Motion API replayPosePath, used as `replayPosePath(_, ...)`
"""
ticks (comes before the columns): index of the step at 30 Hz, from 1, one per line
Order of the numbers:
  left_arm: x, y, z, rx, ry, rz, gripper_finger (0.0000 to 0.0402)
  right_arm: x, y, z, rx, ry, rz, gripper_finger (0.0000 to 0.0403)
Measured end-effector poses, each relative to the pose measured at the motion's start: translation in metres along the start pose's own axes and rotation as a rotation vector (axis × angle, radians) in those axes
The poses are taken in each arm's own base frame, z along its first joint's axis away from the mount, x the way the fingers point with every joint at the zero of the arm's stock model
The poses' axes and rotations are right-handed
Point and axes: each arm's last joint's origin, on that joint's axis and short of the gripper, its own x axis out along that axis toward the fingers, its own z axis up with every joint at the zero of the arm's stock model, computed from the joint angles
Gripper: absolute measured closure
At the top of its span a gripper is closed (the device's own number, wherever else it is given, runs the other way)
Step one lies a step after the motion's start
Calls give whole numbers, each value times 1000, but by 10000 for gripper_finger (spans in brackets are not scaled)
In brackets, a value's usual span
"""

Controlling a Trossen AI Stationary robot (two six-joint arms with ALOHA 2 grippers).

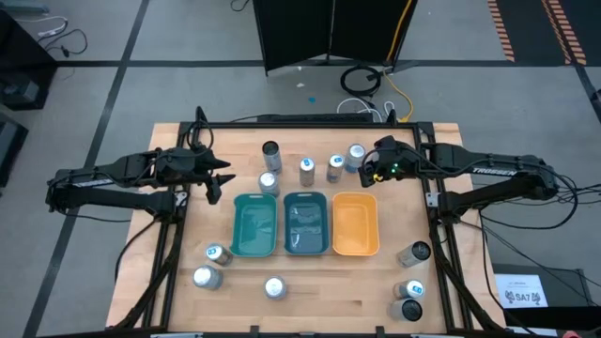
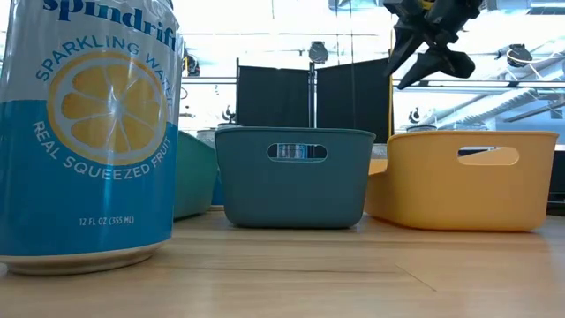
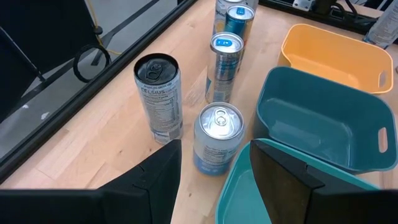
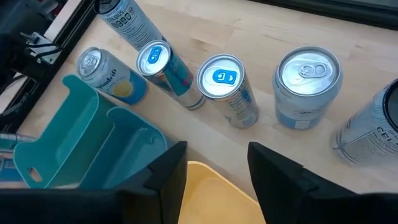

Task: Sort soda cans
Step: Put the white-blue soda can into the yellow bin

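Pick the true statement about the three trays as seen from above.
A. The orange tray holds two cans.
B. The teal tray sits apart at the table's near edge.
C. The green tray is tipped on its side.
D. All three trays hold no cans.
D: in the high view the green tray, teal tray and orange tray stand side by side with bare interiors; every soda can stands on the table around them.

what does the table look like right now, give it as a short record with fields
trays: green tray, teal tray, orange tray, side by side at table centre
tray contents: none visible
back row cans: six soda cans upright behind the trays
front cans: three front left, three front right
left hand: open, above the back-left cans, holding nothing
right hand: open, above the back-right cans, holding nothing
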Motion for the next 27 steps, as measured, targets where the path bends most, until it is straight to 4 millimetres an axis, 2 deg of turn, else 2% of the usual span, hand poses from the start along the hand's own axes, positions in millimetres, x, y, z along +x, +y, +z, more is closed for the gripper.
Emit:
replayPosePath(4,0,0,0,0,0,0,200,0,0,0,1,-11,-10,209)
replayPosePath(11,0,0,0,0,0,0,200,0,-4,1,-2,-47,-75,122)
replayPosePath(15,0,0,0,0,0,0,200,0,-4,1,43,-51,-67,89)
replayPosePath(22,0,0,0,0,0,0,200,-1,-4,4,73,-67,-55,78)
replayPosePath(27,0,0,0,0,0,0,200,-26,-2,26,42,-159,-17,86)
